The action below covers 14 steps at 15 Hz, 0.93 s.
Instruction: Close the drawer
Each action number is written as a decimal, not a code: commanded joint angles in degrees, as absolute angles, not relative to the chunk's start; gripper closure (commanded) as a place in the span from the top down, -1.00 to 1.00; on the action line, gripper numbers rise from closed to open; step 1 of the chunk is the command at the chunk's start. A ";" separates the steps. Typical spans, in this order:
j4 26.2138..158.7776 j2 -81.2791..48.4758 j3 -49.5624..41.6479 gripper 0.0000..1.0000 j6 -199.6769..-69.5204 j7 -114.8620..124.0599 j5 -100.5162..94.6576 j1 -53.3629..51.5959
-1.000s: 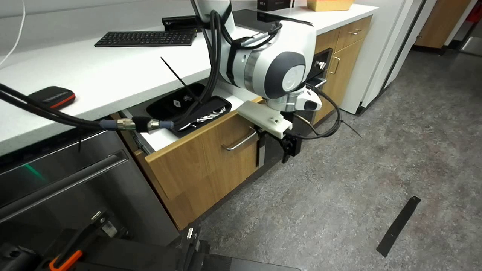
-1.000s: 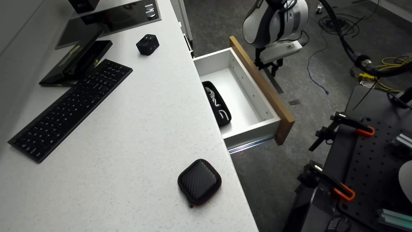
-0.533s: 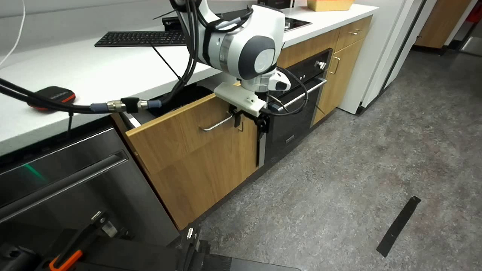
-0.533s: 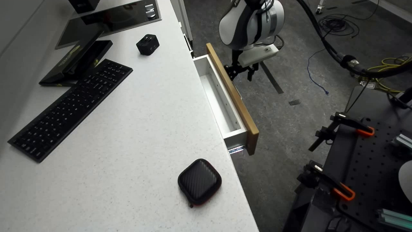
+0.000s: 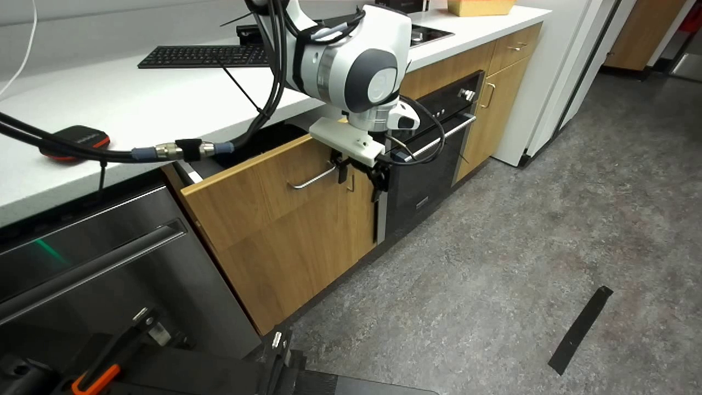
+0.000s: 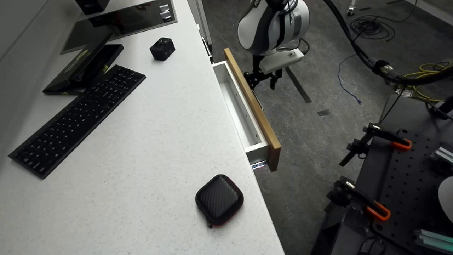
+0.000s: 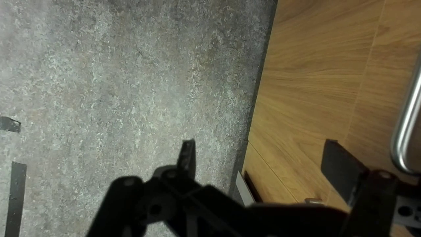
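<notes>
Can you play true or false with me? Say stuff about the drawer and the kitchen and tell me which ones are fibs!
1. The drawer is partly open. True.
2. The keyboard lies on the counter. True.
3. The keyboard is being carried. False: the gripper is open and holds nothing.
4. The drawer has a round pink knob. False: it has a silver bar handle.
5. A black strip lies on the floor. True.
</notes>
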<state>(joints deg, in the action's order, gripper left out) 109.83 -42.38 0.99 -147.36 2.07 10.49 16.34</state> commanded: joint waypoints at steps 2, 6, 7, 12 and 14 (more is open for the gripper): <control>108.91 -43.03 1.34 1.00 -146.87 -0.43 12.06 15.83; 106.52 -44.72 3.43 1.00 -146.69 -2.43 12.52 15.44; 105.71 -45.23 4.05 1.00 -146.53 -2.85 12.67 15.40; 101.06 -48.44 7.01 1.00 -147.86 -3.82 13.22 14.71; 99.51 -49.55 7.88 1.00 -148.44 -3.96 13.04 14.13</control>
